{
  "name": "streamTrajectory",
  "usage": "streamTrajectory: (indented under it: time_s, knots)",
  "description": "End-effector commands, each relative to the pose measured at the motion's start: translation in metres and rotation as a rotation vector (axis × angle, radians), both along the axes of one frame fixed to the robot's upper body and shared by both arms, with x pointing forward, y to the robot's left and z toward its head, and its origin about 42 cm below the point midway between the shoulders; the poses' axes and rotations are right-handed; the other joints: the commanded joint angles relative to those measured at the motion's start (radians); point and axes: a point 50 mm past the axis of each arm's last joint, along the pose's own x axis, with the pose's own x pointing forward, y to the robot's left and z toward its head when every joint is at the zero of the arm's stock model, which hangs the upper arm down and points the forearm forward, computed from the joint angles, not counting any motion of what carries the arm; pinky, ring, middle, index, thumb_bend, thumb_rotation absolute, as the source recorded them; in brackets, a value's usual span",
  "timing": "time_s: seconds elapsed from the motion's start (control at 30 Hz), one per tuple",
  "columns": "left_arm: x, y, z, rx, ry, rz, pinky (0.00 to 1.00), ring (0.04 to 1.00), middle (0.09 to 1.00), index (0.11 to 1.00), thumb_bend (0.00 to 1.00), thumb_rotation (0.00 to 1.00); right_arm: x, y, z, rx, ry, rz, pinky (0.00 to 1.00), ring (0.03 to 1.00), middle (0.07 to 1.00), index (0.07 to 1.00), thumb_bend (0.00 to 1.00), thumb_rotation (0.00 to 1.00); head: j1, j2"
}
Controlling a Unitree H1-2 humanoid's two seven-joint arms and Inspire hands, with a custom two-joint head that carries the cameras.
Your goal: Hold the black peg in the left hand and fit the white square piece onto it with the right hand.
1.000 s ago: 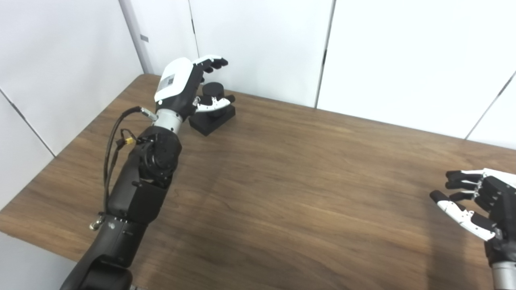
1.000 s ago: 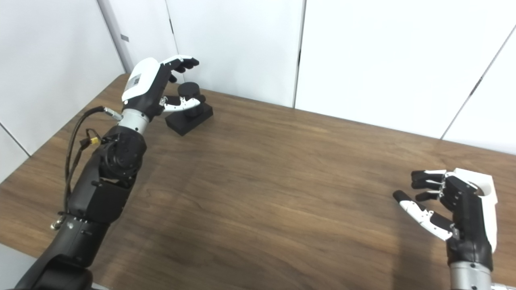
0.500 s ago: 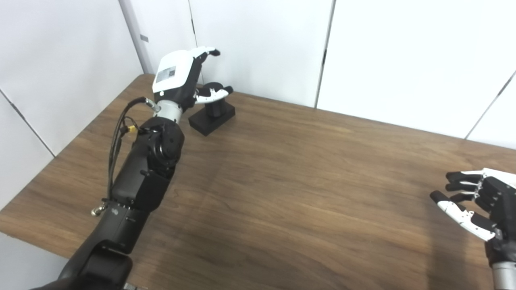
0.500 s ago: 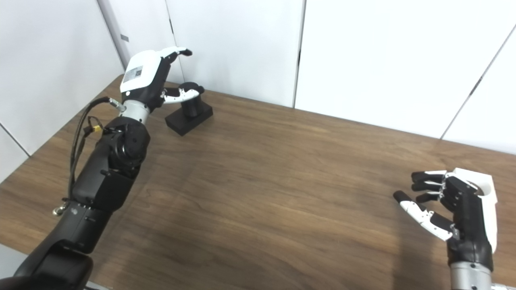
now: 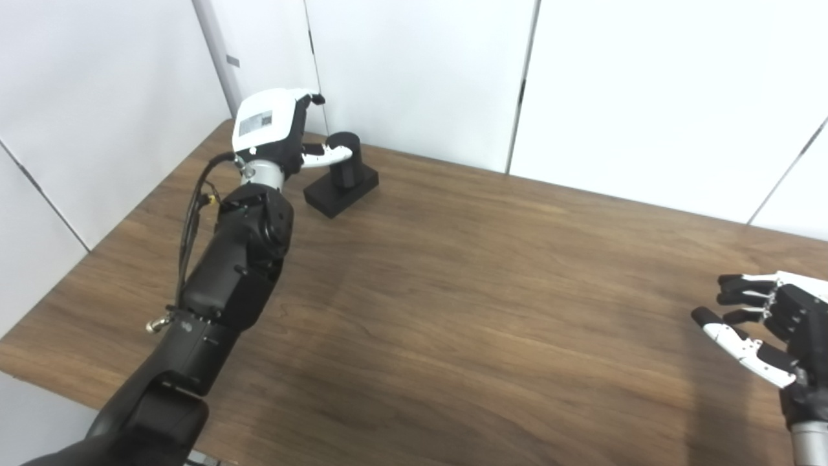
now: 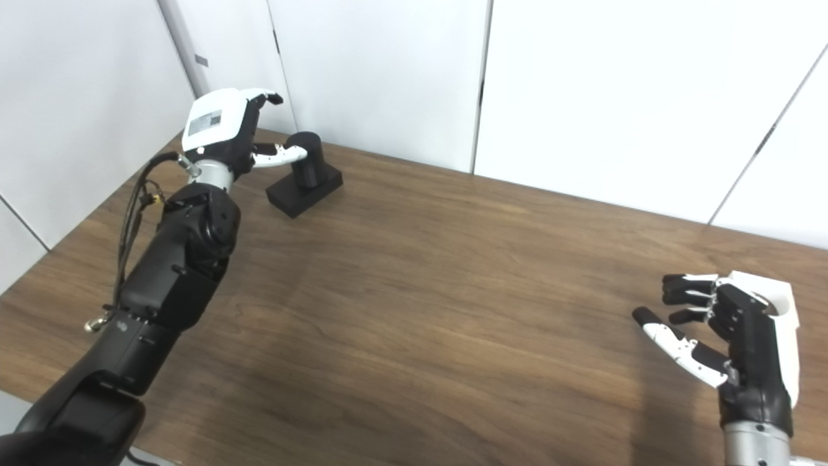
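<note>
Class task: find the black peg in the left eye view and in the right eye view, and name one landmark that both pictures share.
Left eye view: the black peg stands upper left, near the table's far edge, at the left hand.
Right eye view: the black peg is again upper left, a little further left.
Shared landmark: the dark vertical wall seam right of the peg.

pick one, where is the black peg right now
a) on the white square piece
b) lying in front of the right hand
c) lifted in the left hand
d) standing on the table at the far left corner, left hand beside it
d: the black peg stands on the table near the far left corner, the left hand open beside it, its thumb reaching the post.
</note>
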Motion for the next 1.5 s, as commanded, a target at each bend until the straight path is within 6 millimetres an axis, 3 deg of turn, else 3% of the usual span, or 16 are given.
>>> streamTrajectory:
  time_s: [0.0,0.63,0.83,0.93,1.47]
  knots:
    - [0.01,0.009,0.033,0.06,-0.064,0.028,0.77,0.892,0.894,0.799,0.91,0.56,0.004,0.001,0.018,-0.006,-0.088,0.012,0.46,0.571,0.623,0.489,0.5,0.11,0.001,0.0]
    - [0.029,0.015,0.01,0.097,0.098,0.075,0.81,0.935,0.934,0.813,0.96,0.68,0.002,0.005,0.02,-0.038,-0.087,-0.002,0.45,0.565,0.618,0.489,0.5,0.12,-0.012,0.007]
    - [0.037,0.012,-0.002,0.098,0.124,0.075,0.81,0.925,0.92,0.804,0.93,0.63,0.002,0.004,0.019,-0.042,-0.09,0.0,0.45,0.566,0.623,0.489,0.5,0.12,-0.014,0.009]
    - [0.042,0.011,-0.01,0.096,0.134,0.071,0.76,0.905,0.906,0.789,0.92,0.62,0.003,0.004,0.018,-0.042,-0.091,0.006,0.45,0.565,0.62,0.488,0.5,0.12,-0.014,0.009]
    - [0.047,0.002,-0.027,0.064,0.212,0.047,0.74,0.908,0.906,0.76,0.93,0.62,0.002,0.003,0.017,-0.044,-0.105,0.005,0.44,0.557,0.614,0.488,0.5,0.12,-0.024,0.017]
